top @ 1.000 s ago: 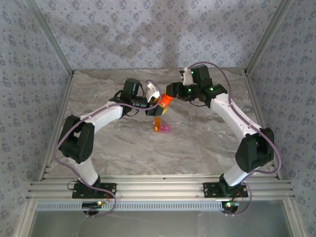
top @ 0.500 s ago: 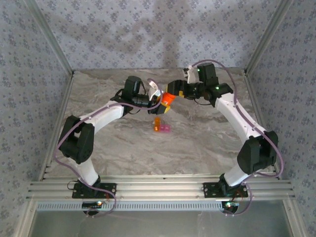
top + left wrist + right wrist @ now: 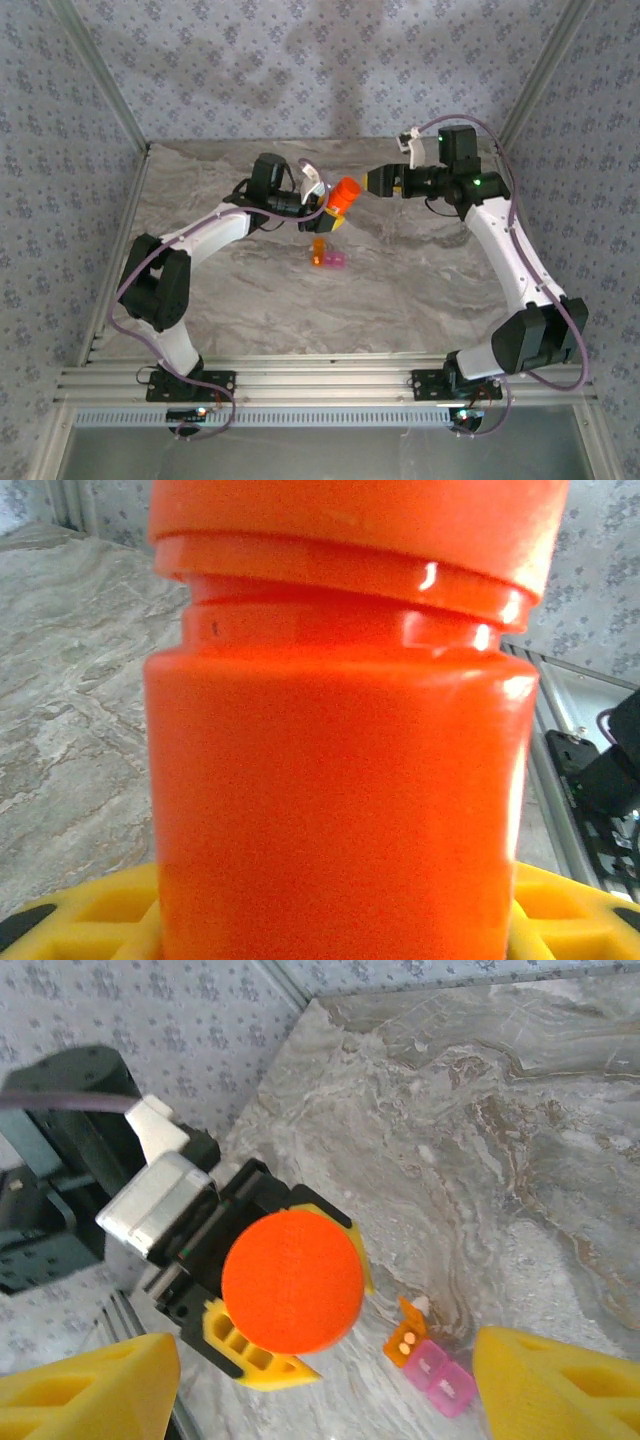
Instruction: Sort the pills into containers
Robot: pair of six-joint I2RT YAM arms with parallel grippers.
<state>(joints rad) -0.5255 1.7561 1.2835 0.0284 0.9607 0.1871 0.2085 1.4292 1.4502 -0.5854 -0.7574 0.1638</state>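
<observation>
My left gripper (image 3: 332, 210) is shut on an orange-red bottle (image 3: 346, 191), held above the table with its cap on. In the left wrist view the bottle (image 3: 335, 780) stands between the yellow fingers (image 3: 70, 915). My right gripper (image 3: 377, 180) hangs open just right of the bottle, apart from it. The right wrist view looks straight at the bottle's cap (image 3: 292, 1280) between my open right gripper (image 3: 322, 1365). The containers (image 3: 327, 256) lie on the table below the bottle: an open orange compartment (image 3: 404, 1341) with two small pills (image 3: 406, 1339) inside, joined to pink ones (image 3: 441, 1381).
The marble table (image 3: 420, 290) is fenced by metal rails and patterned walls on three sides. A small pale piece (image 3: 424, 1305) lies beside the orange compartment's raised lid. Bare table stretches in front of the containers and to the right.
My right gripper opened, let go of the bottle's cap and drew back to the right. The left gripper kept the bottle almost still.
</observation>
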